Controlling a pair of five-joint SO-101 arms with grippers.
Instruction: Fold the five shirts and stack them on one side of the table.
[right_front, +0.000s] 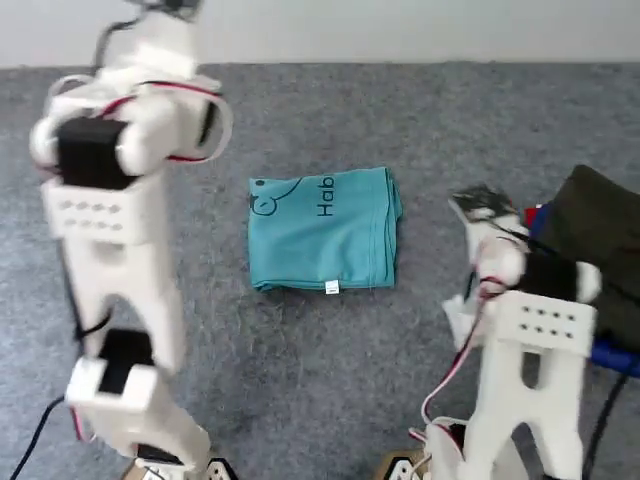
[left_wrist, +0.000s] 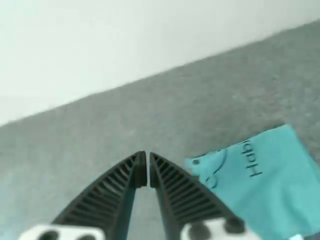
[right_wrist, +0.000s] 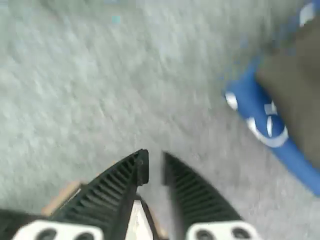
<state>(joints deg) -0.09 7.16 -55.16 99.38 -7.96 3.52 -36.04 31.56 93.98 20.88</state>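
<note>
Right gripper (right_wrist: 155, 157): positioned on the near side of the teal shirt (right_front: 322, 230), towards the right arm's side, low over the grey tabletop (right_front: 330, 380). The fingers stand a narrow gap apart and hold nothing.

Teal shirt: lies flat and folded to a compact rectangle at mid-tabletop, apart from both grippers. The fold appears complete. It likely lies there because it has not yet been carried to the stack.

Stack: on the right arm's side of the teal shirt, well apart from it, a dark shirt (right_front: 600, 235) lies on top of a blue shirt (right_wrist: 260, 125). This placement suggests that side is the chosen stacking side.

Left gripper (left_wrist: 148, 157): held above the tabletop just beyond the teal shirt's far corner, on the left arm's side. The fingers are together and empty, so it must open before any grasp.

Beyond the teal shirt, a pale wall (left_wrist: 100, 40) bounds the tabletop.
</note>
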